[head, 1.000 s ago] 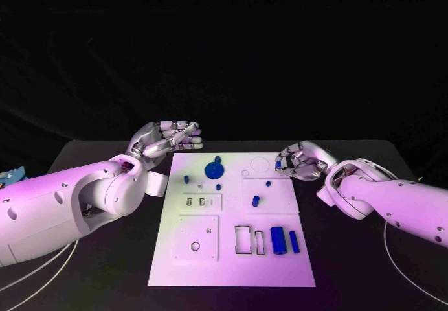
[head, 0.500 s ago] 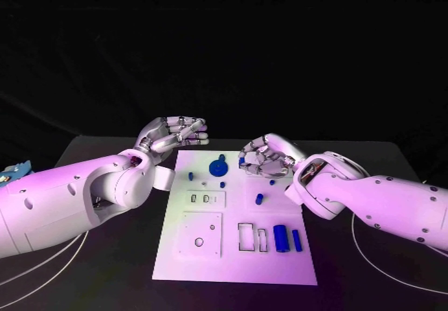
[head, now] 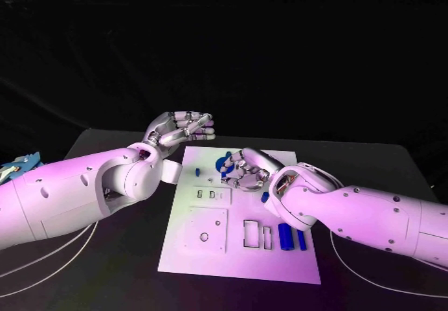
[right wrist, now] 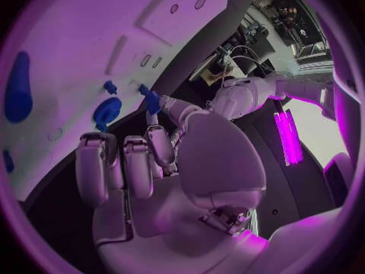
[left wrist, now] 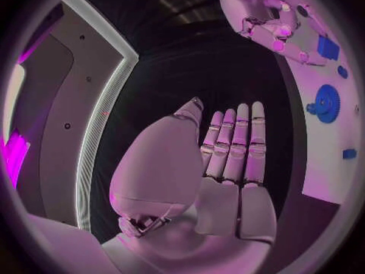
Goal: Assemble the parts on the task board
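Reaching over the far half of the task board [head: 191,256], the right hand [head: 245,170] carries a small blue part [right wrist: 152,101] pinched at its fingertips, as the right wrist view shows. The other fingers [right wrist: 96,164] are curled in. Just beyond it on the board lies the blue gear [left wrist: 328,103], with a small blue peg [head: 197,172] near it; two blue cylinders [head: 291,236] rest near the board's right edge beside a pair of rectangular slots [head: 253,234]. The left hand [head: 182,128] hovers past the board's far left corner above the table [head: 93,272]; its fingers [left wrist: 239,146] lie straight and together and hold nothing. The step in hand appears to be seating the pinched part in a socket near the gear. To do it well, the hand should probably bring the part upright over its hole and lower it straight, avoiding the gear, before the pinch is let go. Which socket is meant cannot be told.
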`<state>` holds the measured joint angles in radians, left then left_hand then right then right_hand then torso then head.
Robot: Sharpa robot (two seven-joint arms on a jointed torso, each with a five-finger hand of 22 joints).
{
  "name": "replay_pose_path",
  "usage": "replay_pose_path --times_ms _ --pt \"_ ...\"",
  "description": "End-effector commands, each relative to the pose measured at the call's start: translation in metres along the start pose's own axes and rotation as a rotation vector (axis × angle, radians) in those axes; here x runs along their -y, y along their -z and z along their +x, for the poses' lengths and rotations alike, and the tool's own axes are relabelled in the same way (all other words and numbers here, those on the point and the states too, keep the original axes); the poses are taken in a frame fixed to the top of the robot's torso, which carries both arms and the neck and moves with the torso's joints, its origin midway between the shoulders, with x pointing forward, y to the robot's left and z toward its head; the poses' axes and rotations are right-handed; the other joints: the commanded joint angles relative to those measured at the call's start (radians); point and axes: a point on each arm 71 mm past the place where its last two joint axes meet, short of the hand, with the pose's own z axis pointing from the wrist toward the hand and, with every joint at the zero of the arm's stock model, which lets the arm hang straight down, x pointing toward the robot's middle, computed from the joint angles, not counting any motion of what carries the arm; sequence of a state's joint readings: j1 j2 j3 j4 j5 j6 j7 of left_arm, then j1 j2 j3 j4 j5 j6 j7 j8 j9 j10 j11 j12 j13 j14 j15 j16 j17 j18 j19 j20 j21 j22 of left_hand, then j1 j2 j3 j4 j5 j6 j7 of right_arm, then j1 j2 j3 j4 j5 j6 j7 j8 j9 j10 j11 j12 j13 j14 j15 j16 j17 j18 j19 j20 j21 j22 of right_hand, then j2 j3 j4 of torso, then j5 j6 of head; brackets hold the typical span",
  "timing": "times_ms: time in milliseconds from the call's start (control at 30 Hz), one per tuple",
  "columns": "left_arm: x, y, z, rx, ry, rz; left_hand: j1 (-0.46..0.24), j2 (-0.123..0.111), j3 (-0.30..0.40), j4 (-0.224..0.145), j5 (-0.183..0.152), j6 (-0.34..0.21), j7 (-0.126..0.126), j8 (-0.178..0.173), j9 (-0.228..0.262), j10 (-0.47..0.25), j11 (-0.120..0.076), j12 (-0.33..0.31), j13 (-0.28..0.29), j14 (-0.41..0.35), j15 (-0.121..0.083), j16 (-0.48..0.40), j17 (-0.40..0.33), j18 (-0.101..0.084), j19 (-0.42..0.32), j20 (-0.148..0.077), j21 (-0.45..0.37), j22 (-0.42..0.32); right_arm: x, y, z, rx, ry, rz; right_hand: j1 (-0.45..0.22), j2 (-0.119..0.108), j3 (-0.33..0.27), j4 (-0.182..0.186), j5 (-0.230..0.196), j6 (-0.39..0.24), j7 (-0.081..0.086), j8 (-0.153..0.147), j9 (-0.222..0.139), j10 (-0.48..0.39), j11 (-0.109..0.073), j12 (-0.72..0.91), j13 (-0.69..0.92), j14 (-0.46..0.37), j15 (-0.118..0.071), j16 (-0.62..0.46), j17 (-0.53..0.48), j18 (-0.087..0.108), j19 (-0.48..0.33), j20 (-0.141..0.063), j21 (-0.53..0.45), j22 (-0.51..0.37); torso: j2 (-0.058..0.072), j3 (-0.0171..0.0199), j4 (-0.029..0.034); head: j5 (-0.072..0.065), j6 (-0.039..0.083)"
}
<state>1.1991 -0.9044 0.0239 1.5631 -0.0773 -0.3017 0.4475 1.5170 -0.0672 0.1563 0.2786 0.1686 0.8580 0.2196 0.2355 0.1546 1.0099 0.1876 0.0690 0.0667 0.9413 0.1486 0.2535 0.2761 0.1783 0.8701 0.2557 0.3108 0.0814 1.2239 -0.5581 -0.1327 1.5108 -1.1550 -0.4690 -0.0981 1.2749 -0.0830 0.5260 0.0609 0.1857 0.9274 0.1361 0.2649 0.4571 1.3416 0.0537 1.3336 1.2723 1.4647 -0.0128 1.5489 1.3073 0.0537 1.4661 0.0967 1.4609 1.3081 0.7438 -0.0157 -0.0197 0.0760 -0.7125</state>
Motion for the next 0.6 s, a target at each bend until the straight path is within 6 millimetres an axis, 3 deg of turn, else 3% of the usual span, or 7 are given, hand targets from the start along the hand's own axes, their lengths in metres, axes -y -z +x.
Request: replay_pose_path --times_ms 33,300,600 --pt "0.001 -0.001 0.004 -0.019 0.011 0.006 0.0 -0.008 0.005 0.0 -0.003 -0.003 0.025 -0.007 -0.001 -0.001 0.003 -0.004 0.001 0.004 -0.001 -0.004 0.002 0.006 0.003 0.001 -0.003 -0.001 0.002 -0.001 0.01 -0.024 0.05 0.038 -0.008 0.006 0.0 0.007 -0.007 0.0 0.001 0.014 0.019 -0.006 0.001 -0.005 0.0 0.088 -0.002 -0.002 0.187 -0.019 0.018 -0.004 0.002 0.16 0.001 -0.0008 0.0011 0.011 -0.006" --pt "0.002 0.0 0.005 -0.018 0.011 0.009 -0.001 -0.008 0.005 0.001 -0.003 -0.003 0.025 -0.007 -0.001 -0.001 0.004 -0.004 0.001 0.005 -0.001 -0.005 0.002 0.005 0.003 0.001 -0.004 -0.001 0.001 -0.002 0.025 -0.045 0.08 0.034 -0.009 0.003 -0.001 0.007 -0.009 -0.001 0.001 0.014 0.019 -0.006 0.001 -0.004 0.0 0.088 -0.001 -0.002 0.187 -0.019 0.02 -0.004 0.004 0.161 0.001 0.0016 -0.0021 0.019 -0.015" --pt "0.002 0.0 0.005 -0.02 0.012 0.009 -0.001 -0.008 0.005 0.001 -0.003 -0.003 0.025 -0.007 -0.001 -0.001 0.004 -0.004 0.001 0.005 -0.001 -0.005 0.002 0.005 0.003 0.001 -0.004 -0.001 -0.001 -0.003 0.038 -0.063 0.101 0.021 -0.009 0.003 -0.001 0.007 -0.009 -0.001 0.001 0.014 0.019 -0.006 0.001 -0.004 0.0 0.088 -0.001 -0.002 0.187 -0.019 0.02 -0.004 0.004 0.161 0.001 0.0026 0.0004 0.025 -0.024"
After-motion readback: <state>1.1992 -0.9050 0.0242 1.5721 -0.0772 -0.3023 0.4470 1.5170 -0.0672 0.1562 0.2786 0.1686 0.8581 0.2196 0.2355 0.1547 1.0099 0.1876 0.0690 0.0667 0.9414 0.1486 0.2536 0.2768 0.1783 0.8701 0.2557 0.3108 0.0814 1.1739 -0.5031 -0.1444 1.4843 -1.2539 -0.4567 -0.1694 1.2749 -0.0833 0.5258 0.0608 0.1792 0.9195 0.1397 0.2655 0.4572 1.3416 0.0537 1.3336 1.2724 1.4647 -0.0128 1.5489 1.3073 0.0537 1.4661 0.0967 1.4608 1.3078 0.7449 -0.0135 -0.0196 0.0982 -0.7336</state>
